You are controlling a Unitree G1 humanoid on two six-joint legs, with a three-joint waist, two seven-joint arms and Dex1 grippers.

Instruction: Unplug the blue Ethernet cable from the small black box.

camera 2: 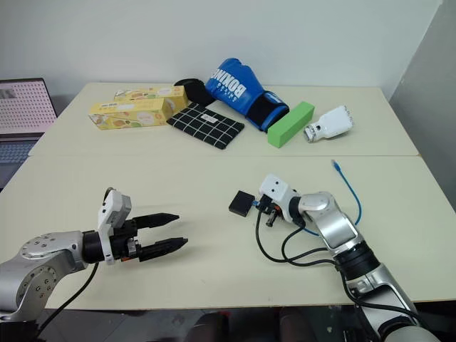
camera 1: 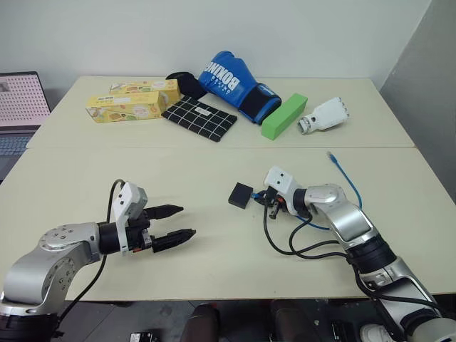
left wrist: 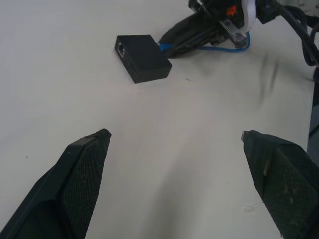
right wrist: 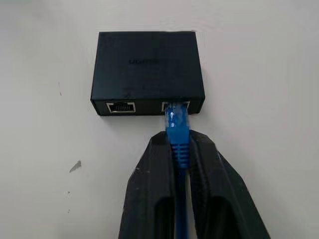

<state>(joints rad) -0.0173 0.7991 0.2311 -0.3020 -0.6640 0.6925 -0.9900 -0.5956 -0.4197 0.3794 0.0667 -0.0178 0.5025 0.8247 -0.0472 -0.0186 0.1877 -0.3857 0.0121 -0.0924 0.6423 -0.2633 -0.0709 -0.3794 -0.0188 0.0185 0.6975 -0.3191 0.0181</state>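
One step of the job looks done and the main one is left: the right hand (right wrist: 182,149) has its two black fingers clenched on the blue Ethernet cable (right wrist: 178,130) just behind its plug, but the plug sits in the right-hand port of the small black box (right wrist: 147,69), so the unplugging itself has not happened. In the right wrist view the box lies flat in the upper middle of the frame, its two ports facing the hand; the port on the left of that face is vacant, and the blue plug enters the other. In the left eye view the box sits a little right of centre on the pale bench (camera 1: 178,171), with the right hand touching the cable right beside it, and the rest of the blue cord loops out past the arm toward the right edge, its free end lying on the bench in the mid-right of the frame. The left hand (camera 1: 173,222) hovers in the lower left, released, fingers spread wide and grasping nothing, well apart from the box. As I judge it, what is left is to pull the plug straight out; since nothing holds the box down, it may slide along with the cable unless the left hand steadies it or the latch is pressed.
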